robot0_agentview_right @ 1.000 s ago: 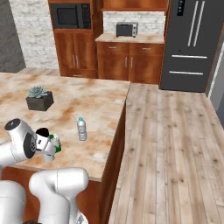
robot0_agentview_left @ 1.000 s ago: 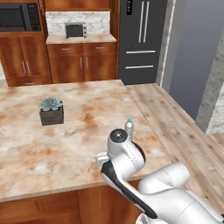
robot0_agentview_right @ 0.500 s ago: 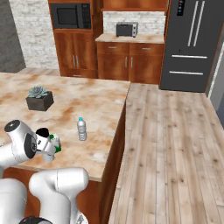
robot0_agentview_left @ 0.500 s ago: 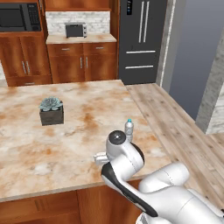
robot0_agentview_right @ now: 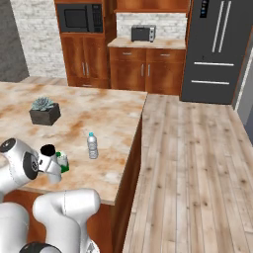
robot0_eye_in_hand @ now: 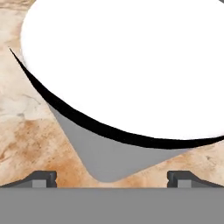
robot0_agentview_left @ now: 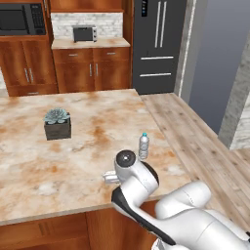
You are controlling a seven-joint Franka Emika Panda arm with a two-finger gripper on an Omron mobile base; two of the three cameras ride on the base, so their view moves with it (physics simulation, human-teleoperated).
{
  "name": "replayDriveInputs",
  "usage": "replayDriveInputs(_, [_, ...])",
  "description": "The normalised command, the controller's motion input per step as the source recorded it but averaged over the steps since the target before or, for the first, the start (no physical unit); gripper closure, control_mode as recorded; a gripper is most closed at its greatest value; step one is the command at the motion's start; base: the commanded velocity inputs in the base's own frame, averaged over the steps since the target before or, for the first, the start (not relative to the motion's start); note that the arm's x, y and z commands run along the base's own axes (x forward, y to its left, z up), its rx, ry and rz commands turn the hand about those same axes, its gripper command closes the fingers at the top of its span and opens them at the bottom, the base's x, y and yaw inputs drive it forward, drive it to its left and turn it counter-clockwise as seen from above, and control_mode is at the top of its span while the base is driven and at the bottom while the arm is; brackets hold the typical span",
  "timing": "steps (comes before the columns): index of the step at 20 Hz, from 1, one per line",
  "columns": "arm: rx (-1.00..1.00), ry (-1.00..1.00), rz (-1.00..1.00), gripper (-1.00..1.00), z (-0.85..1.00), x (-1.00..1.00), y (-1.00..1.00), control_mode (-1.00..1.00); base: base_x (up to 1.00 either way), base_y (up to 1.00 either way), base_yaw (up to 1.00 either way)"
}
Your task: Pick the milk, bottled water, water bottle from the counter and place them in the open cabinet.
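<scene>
My claw (robot0_eye_in_hand: 112, 181) stands wide open, its two dark tips (robot0_eye_in_hand: 43, 178) far apart at the foot of the hand view, with nothing between them. It looks down at the counter (robot0_eye_in_hand: 26, 144), and a big white curved shape with a dark edge covers most of what lies ahead; I cannot tell what that shape is.

In the right base view the claw end of my arm hangs low over the counter's near edge. Just beside it stands the milk (robot0_agentview_right: 63, 161), green and white, partly hidden behind a dark-topped pale cylinder (robot0_agentview_right: 51, 163) that may be the water bottle or part of my hand; I cannot tell which. The left base view hides the milk behind my arm, showing instead a small pale piece (robot0_agentview_left: 110, 177) poking out to the arm's left.

The bottled water (robot0_agentview_right: 92, 146) stands upright, near the milk and closer to the counter's edge by the floor; the left base view shows it just past my arm (robot0_agentview_left: 143, 146).

Well apart, farther back on the marble, sits a potted succulent (robot0_agentview_left: 57, 124).

Beyond lie a plank floor (robot0_agentview_right: 197, 163), wooden cupboards (robot0_agentview_right: 143, 69), a toaster oven (robot0_agentview_right: 143, 33), a microwave (robot0_agentview_right: 79, 18) and a dark fridge (robot0_agentview_right: 217, 49).
</scene>
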Motion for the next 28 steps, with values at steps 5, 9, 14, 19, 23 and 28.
replayDriveInputs(5, [-0.04, -0.01, -0.07, -1.0, 0.0, 0.1, 0.0, -1.0, 0.0, 0.0, 0.0])
replayDriveInputs(9, [-0.02, -0.07, -0.02, -1.0, 0.0, 0.23, 0.0, -1.0, 0.0, 0.0, 0.0])
replayDriveInputs(14, [0.0, -0.01, -0.05, -1.0, 0.0, 0.1, 0.0, -1.0, 0.0, 0.0, 0.0])
replayDriveInputs(19, [0.0, 0.0, -0.04, 1.0, 0.0, 0.22, 0.0, -1.0, 0.0, 0.0, 0.0])
replayDriveInputs(23, [0.0, 0.0, -0.03, 1.0, 0.0, 0.04, 0.02, -1.0, 0.0, 0.0, 0.0])
replayDriveInputs(28, [0.0, -0.01, -0.01, 1.0, 0.0, -0.05, 0.0, -1.0, 0.0, 0.0, 0.0])
